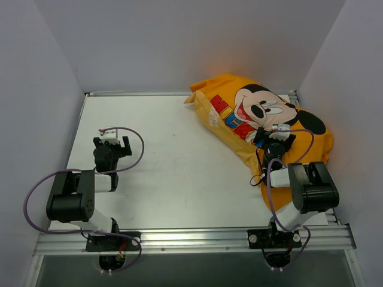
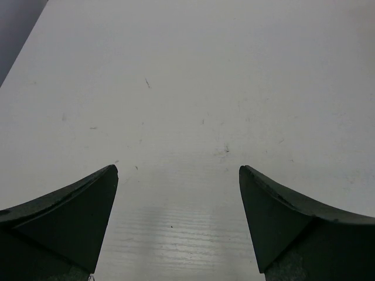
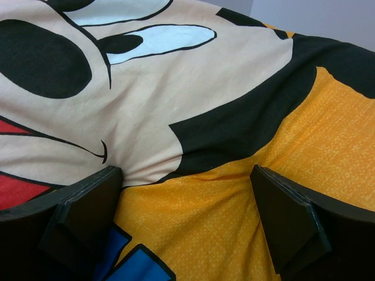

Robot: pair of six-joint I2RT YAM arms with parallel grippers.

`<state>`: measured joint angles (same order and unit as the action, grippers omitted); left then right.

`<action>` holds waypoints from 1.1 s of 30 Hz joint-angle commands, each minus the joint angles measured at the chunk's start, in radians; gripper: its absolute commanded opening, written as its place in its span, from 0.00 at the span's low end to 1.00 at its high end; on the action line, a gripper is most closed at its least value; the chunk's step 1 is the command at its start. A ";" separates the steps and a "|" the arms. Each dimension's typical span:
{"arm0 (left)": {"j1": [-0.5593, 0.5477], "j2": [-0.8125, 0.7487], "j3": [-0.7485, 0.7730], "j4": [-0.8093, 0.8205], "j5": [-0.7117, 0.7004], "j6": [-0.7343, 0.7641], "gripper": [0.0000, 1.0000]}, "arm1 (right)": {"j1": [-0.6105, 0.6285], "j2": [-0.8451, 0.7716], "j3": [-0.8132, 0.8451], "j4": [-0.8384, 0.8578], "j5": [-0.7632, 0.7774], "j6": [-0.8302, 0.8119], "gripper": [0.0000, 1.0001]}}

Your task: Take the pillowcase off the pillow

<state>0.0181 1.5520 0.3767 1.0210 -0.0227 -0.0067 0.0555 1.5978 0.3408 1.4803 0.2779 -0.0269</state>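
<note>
The orange-yellow pillowcase point(image 1: 239, 113) with the Mickey Mouse face lies plump at the table's back right, filled out by the pillow, which is hidden inside it. My right gripper point(image 1: 274, 140) is open, its fingertips point(image 3: 94, 199) pressed onto the fabric just below the printed face. The pillowcase fills the right wrist view point(image 3: 234, 205), creased between the jaws. My left gripper point(image 1: 111, 142) is open and empty over the bare table at the left, far from the pillowcase. In the left wrist view point(image 2: 179, 175) only white tabletop shows between its fingers.
The white table point(image 1: 167, 161) is closed in by grey walls at the back, left and right. The pillowcase's right end lies against the right wall. The metal rail point(image 1: 191, 239) carrying both arm bases runs along the near edge.
</note>
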 commanded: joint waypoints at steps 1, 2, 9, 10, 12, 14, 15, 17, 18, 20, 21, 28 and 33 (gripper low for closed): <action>-0.006 -0.017 0.025 0.016 -0.006 0.002 0.94 | -0.008 0.025 0.001 -0.040 -0.043 0.027 1.00; -0.006 -0.017 0.025 0.016 -0.006 0.002 0.94 | -0.008 -0.007 0.007 -0.060 -0.014 0.042 1.00; -0.006 -0.017 0.027 0.016 -0.008 0.002 0.94 | -0.006 -0.291 0.269 -0.686 0.061 0.145 0.96; -0.006 -0.017 0.027 0.016 -0.006 0.002 0.94 | -0.005 -0.303 0.318 -0.873 0.075 0.181 0.95; -0.004 -0.027 0.031 0.001 0.012 0.004 0.94 | -0.006 -0.296 0.460 -1.109 0.104 0.222 0.94; -0.003 -0.107 0.141 -0.249 0.023 0.002 0.94 | -0.009 -0.236 0.548 -1.245 0.093 0.216 0.95; 0.011 -0.128 0.210 -0.375 0.050 0.005 0.94 | -0.008 -0.207 0.638 -1.314 0.087 0.211 0.95; 0.017 -0.126 0.441 -0.720 0.145 0.094 0.94 | -0.005 -0.118 0.714 -1.472 0.060 0.200 1.00; 0.016 -0.115 0.509 -0.821 0.159 0.144 0.94 | -0.003 -0.089 0.742 -1.539 0.049 0.197 1.00; 0.016 -0.089 0.618 -1.047 0.194 0.177 0.94 | -0.005 -0.003 0.803 -1.571 -0.003 0.190 1.00; 0.017 -0.087 0.701 -1.128 0.255 0.209 0.94 | -0.005 0.028 0.825 -1.604 -0.031 0.185 1.00; 0.016 -0.147 0.936 -1.544 0.375 0.272 0.94 | 0.052 0.356 1.066 -1.790 -0.112 0.108 0.91; 0.020 -0.204 1.033 -1.794 0.431 0.336 0.94 | 0.218 0.375 1.118 -1.822 -0.334 0.064 0.06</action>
<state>0.0299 1.4147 1.3289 -0.5274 0.3275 0.2596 0.1165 1.9053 1.4773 -0.1429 0.2394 0.0532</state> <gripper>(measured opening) 0.938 0.149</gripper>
